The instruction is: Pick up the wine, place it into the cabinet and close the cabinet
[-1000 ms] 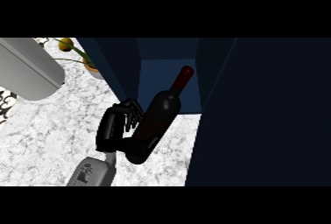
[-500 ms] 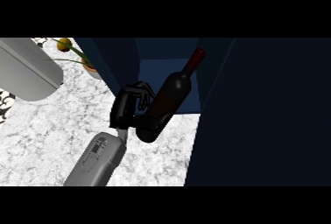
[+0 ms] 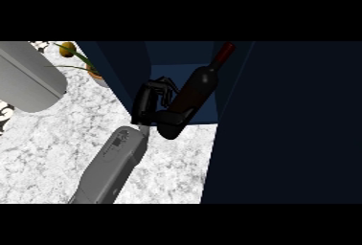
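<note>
Head view, reading left to right: there's a big grey rounded thing (image 3: 28,76) lying at the far left of the marble counter (image 3: 63,143), and just behind it a little plant with a yellow bloom (image 3: 74,55) tucked against the cabinet's side. Neither matters for the job, they're just neighbours. Then comes my grey forearm, running up from the bottom edge to my hand (image 3: 150,101). I honestly can't say which arm it is, since only one shows and it sits mid-frame. The fingers are curled round the lower body of the wine (image 3: 192,93), thumb side tucked under near the base. I'm holding it tilted, neck up and away from me, so the red-capped top leads into the dark blue cabinet (image 3: 176,55) while the base hangs over the counter near the front edge. Grabbing low makes sense to me: it keeps my hand behind the neck while the bottle goes in. To the right, the cabinet door (image 3: 290,119) stands wide open, a big dark slab. My guess: bottle's partway in, not set down, door left to close.
</note>
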`<action>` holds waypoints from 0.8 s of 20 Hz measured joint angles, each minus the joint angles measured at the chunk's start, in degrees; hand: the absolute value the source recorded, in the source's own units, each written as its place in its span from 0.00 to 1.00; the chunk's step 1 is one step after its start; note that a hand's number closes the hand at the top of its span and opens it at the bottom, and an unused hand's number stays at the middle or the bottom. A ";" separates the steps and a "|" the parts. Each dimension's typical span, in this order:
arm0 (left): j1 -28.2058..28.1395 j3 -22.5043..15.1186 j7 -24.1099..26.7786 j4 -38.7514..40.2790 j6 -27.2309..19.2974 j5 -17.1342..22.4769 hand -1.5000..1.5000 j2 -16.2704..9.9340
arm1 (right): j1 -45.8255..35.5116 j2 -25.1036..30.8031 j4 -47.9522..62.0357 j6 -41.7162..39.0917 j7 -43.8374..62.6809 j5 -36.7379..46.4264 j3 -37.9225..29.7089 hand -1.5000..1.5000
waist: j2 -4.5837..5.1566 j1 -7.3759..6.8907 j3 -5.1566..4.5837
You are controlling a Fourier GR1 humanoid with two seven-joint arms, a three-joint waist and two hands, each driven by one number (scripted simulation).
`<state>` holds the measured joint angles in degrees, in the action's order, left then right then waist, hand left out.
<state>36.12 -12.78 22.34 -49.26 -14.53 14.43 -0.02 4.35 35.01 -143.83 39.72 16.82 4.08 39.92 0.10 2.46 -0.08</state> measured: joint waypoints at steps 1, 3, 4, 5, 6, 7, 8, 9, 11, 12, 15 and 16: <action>0.74 -0.43 0.64 1.28 -0.38 1.14 1.00 -0.01 | 0.09 -0.14 0.04 -0.08 -0.33 -0.12 -0.20 0.00 | 0.03 0.04 0.01; 2.49 -1.03 2.25 4.48 -0.94 3.12 1.00 -0.04 | 0.55 -0.07 0.11 -0.35 -0.89 -0.30 -0.19 0.00 | 0.12 0.31 0.01; 3.88 -1.16 2.37 5.86 -1.61 3.88 1.00 -0.05 | 0.93 -0.16 0.15 -0.43 -1.51 -0.40 0.02 0.00 | 0.14 0.44 0.01; 4.90 -1.16 2.73 7.44 -1.73 4.37 1.00 -0.05 | 1.20 0.07 0.14 -0.63 -1.82 -0.49 -0.20 0.00 | 0.16 0.50 0.02; 6.18 -1.35 2.47 8.61 -2.05 5.03 1.00 -0.05 | 0.73 0.13 0.11 -0.81 -1.51 -0.61 -0.76 0.00 | 0.20 0.55 0.01; 7.30 -1.19 2.60 10.14 -2.21 5.20 1.00 -0.04 | 1.12 0.10 0.14 -0.84 -1.94 -0.72 -0.97 0.00 | 0.21 0.53 0.02; 8.39 -1.59 2.48 11.27 -2.79 5.90 1.00 -0.05 | 1.19 -0.14 0.17 -0.84 -2.33 -0.79 -0.75 0.00 | 0.22 0.66 0.02; 9.28 -1.43 2.87 13.03 -2.82 5.79 1.00 -0.04 | 1.50 -0.18 0.17 -0.87 -2.85 -0.86 -0.46 0.00 | 0.25 0.79 0.02; 11.40 -2.17 2.88 16.03 -4.16 5.71 1.00 -0.03 | 1.61 -0.21 0.21 -1.23 -3.53 -1.05 -0.28 0.00 | 0.34 1.16 0.03; 12.33 -2.57 2.88 17.66 -4.68 5.76 1.00 -0.02 | 1.52 -0.33 0.27 -1.43 -3.84 -1.17 -0.34 0.00 | 0.43 1.37 0.03; 14.90 -2.85 2.16 21.72 -6.28 6.78 1.00 0.00 | 2.30 -0.35 0.37 -2.04 -5.08 -1.53 -0.15 0.00 | 0.59 2.05 0.05; 16.02 -2.75 1.65 22.72 -6.64 7.28 1.00 0.00 | 2.53 -0.35 0.37 -2.15 -5.36 -1.62 -0.06 0.00 | 0.59 2.14 0.04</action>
<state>52.14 -15.52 23.99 -26.54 -21.17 21.71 -0.02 6.88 34.66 -143.46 37.57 11.46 2.45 39.86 0.69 4.60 -0.03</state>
